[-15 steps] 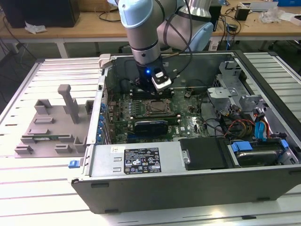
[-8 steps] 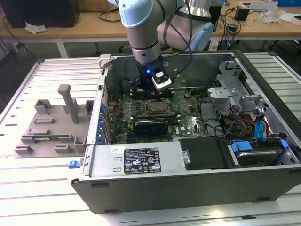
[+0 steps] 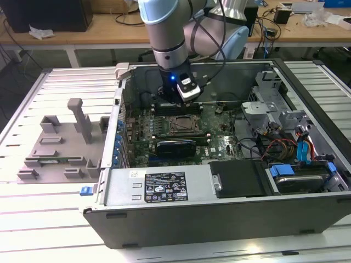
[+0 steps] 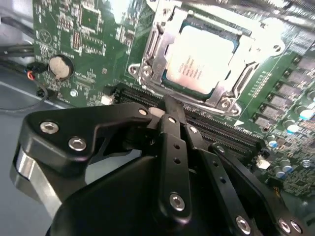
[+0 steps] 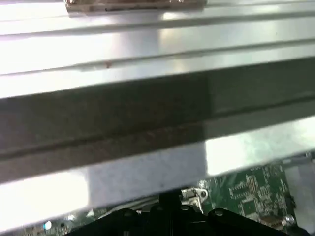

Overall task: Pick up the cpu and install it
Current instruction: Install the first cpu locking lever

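The small silvery square cpu [image 4: 199, 61] sits inside the dark metal-framed socket [image 4: 152, 46] of the open grey computer case [image 3: 219, 211], while my black gripper [image 4: 170, 105] hovers beside it, fingers pressed together, holding nothing.

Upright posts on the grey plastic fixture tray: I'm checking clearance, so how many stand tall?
1 tall post rises near the middle of the grey plastic fixture tray, at the exterior view's left of the open computer case. Shorter blocks surround it; others may be hidden.
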